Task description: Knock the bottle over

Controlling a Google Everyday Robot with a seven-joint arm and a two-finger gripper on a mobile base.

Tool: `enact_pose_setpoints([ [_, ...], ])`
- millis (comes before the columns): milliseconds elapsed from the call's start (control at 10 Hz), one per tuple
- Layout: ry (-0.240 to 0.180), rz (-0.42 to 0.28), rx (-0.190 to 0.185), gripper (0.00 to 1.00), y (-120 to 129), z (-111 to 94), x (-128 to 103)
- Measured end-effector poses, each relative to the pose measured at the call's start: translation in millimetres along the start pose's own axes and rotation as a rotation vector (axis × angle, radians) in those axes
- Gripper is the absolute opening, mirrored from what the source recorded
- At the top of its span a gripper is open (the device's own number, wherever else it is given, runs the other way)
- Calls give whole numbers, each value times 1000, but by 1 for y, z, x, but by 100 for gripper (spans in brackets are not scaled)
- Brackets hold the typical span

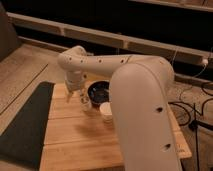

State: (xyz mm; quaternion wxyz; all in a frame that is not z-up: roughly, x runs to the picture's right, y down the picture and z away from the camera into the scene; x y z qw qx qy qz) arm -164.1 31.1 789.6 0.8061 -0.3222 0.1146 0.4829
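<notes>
Pale wooden slats make up the table (75,135) you are working over, and everything is best placed from the dark bowl (98,92) that sits near its far edge. Your gripper (73,93) hangs just left of that bowl, below the white arm's (100,62) wrist, low over the wood; its fingers stand part open. Your gripper's right finger hangs by the bowl's left rim, and whether it touches anything there cannot be made out. The white cup (106,110) stands in front of the bowl on its right side. A dark mat (25,125) lies well to the left of the bowl, along the table's left edge. The arm's big white upper link covers the table to the right of the bowl. No label or writing can be read on the cup or bowl.
</notes>
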Motion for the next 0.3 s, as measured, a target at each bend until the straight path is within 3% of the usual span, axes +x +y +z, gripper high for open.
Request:
enact_pose_setpoints([
  [100,-28,-27,5,65,-2,-8,-2],
  [300,-44,-38,7,65,-9,-13,4],
])
